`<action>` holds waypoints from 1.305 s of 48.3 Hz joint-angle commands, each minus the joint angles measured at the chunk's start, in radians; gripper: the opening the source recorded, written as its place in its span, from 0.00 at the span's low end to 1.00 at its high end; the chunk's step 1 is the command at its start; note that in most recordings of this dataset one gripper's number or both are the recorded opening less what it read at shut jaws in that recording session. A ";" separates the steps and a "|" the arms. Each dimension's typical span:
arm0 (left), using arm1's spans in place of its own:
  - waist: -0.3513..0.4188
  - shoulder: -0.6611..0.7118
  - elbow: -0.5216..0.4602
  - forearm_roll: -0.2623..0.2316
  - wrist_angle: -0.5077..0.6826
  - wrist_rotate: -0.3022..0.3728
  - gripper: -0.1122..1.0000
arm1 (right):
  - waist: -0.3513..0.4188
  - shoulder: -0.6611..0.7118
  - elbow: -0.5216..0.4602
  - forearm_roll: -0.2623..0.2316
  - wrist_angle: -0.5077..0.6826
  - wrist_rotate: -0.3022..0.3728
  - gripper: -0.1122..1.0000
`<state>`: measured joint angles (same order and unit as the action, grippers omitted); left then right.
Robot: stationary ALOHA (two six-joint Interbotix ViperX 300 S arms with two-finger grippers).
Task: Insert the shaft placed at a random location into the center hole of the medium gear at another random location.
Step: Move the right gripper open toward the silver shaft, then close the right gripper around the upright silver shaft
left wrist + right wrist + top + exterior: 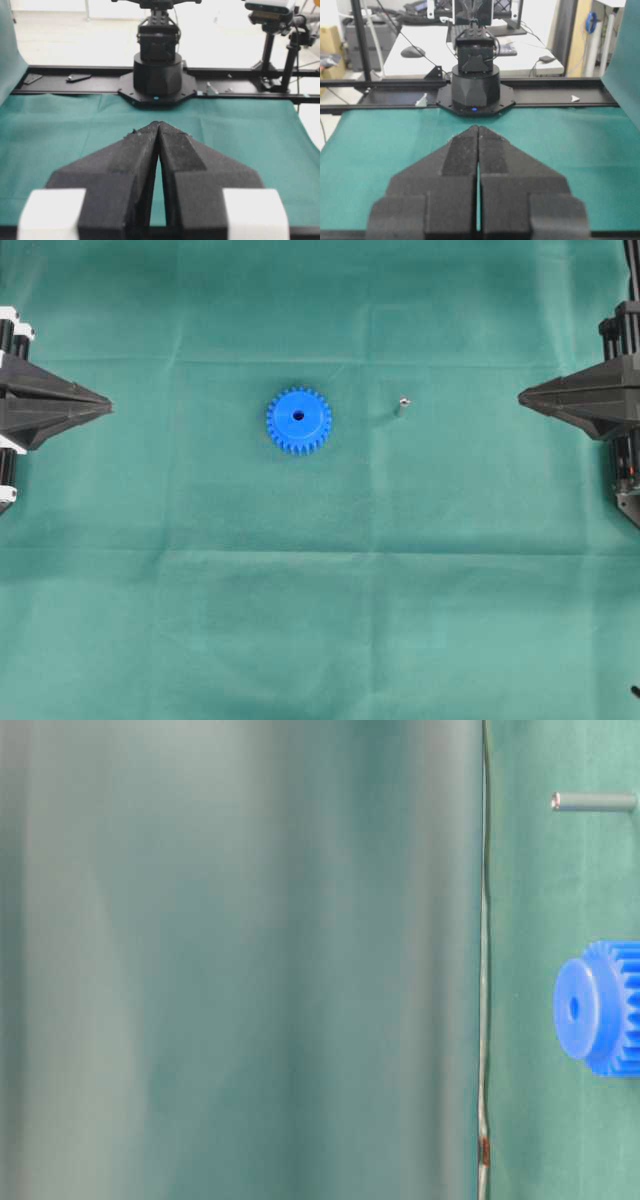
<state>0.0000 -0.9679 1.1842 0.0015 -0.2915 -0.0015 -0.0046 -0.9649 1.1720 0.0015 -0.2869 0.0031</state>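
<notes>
Reference landmark: the medium gear [299,421], lying flat on the green cloth [320,620] with its center hole [298,415] facing up.

The shaft [402,405] stands apart from the gear, on the side toward the right gripper [522,397]; the table-level view shows the shaft's long axis perpendicular to the cloth, parallel to the hole's axis, so it appears to be upright.

The right gripper is the nearer of the two to the shaft; the left gripper [108,406] sits well away on the gear's far side; both hold back at the cloth's edges.

Jaw state: both pairs of jaws are pressed together at the tips and hold nothing.

Limits of view: neither wrist camera shows gear or shaft; the table-level view cuts off the gear's rim and the shaft's base; the shaft's end detail is too small to resolve overhead.
</notes>
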 commanded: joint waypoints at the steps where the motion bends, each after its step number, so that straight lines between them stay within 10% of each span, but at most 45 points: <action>1: -0.014 0.017 -0.029 0.012 0.037 -0.009 0.10 | -0.003 0.012 -0.012 -0.003 -0.005 -0.017 0.11; 29: -0.014 0.006 -0.031 0.012 0.061 -0.018 0.10 | -0.114 0.173 -0.008 0.000 0.006 -0.015 0.12; 46: -0.015 0.006 -0.031 0.012 0.061 -0.018 0.10 | -0.167 0.456 -0.014 -0.002 -0.098 -0.025 0.88; 63: -0.015 0.006 -0.029 0.012 0.063 -0.018 0.10 | -0.210 0.747 -0.029 0.000 -0.275 -0.028 0.84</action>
<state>-0.0123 -0.9664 1.1812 0.0123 -0.2255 -0.0199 -0.2025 -0.2562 1.1674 0.0000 -0.5277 -0.0061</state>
